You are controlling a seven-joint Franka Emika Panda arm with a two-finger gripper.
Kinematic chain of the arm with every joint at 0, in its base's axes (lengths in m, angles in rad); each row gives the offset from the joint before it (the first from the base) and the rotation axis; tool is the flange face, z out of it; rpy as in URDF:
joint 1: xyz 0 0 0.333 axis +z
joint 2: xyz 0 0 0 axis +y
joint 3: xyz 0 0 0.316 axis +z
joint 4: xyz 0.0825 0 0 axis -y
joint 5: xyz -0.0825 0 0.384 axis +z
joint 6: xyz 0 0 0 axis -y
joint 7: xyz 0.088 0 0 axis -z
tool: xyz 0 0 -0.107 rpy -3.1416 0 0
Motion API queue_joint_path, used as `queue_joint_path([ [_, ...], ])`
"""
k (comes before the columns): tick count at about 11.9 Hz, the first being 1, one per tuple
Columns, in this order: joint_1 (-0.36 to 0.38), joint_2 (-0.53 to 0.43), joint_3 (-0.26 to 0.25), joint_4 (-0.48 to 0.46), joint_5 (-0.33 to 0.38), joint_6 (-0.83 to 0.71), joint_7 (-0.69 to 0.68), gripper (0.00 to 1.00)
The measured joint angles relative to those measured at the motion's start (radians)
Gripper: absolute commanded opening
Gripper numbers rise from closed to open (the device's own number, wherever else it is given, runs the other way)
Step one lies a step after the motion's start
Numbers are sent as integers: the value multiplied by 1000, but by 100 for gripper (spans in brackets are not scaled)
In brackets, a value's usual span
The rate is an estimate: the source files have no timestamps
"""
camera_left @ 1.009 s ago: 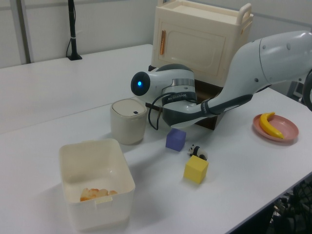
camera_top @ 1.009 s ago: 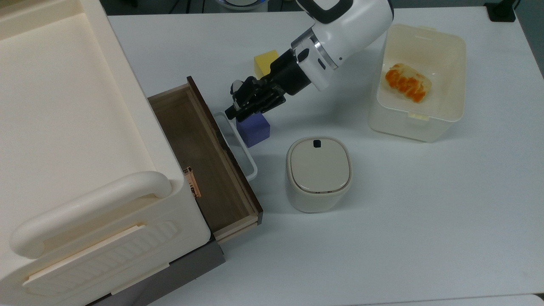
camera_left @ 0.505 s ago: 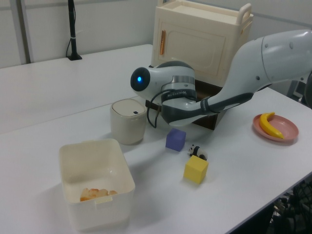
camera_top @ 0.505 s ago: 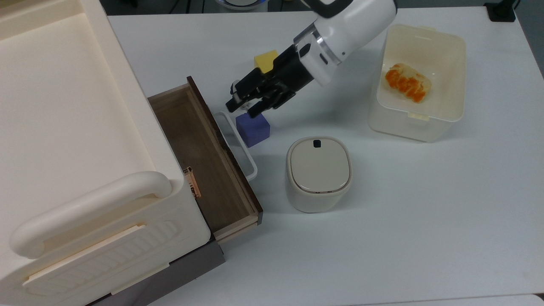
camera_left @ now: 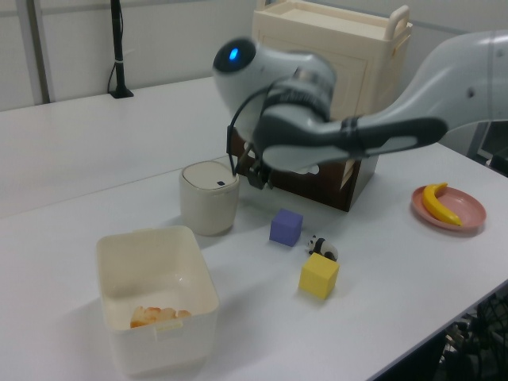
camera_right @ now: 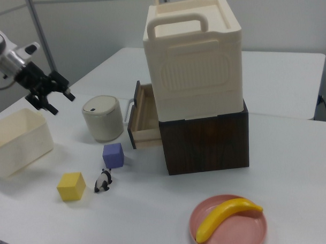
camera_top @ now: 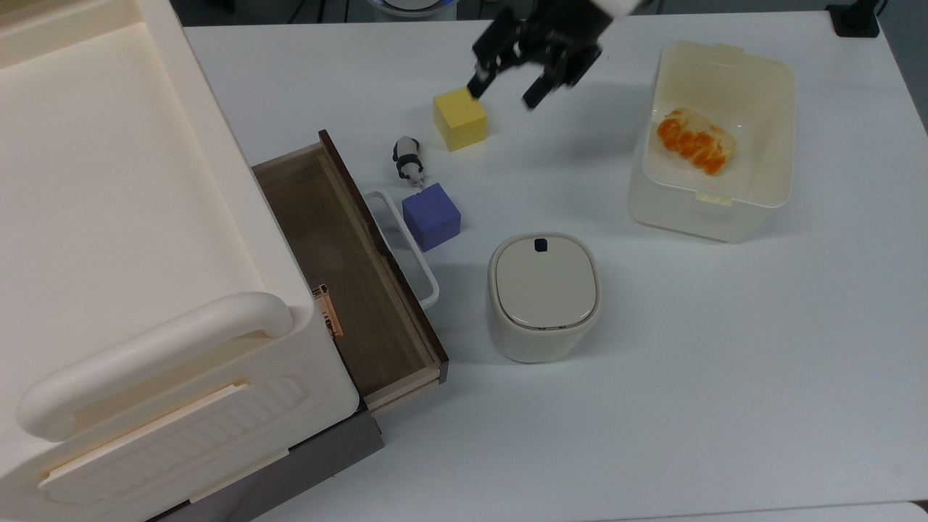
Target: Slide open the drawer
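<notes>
Looking down in the top view, the drawer (camera_top: 341,275) stands pulled out of the cabinet (camera_top: 109,217) toward the top view's right, its long axis running from upper left to lower right, dark front panel and white handle (camera_top: 406,243) facing the table's middle. The gripper (camera_top: 507,90) hangs well apart above the yellow cube (camera_top: 459,119), fingers spread, holding nothing. A purple cube (camera_top: 431,216) sits just beside the handle.

In the left view, the gripper (camera_left: 248,171) hovers beside the lidded pot (camera_left: 209,197), over the table.

In the right view, the drawer (camera_right: 142,116) juts toward the right view's left; the gripper (camera_right: 51,99) hangs empty above the tub (camera_right: 16,140).
</notes>
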Motion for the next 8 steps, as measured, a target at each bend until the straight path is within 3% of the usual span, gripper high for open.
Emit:
queue_joint_path([
  [2, -31, -76, -6, 14, 176, -20, -18, 97],
  [5, -194, -162, -17, 15, 414, -21, -110, 100],
  [8, -245, -167, -19, 14, 511, -21, -117, 100],
])
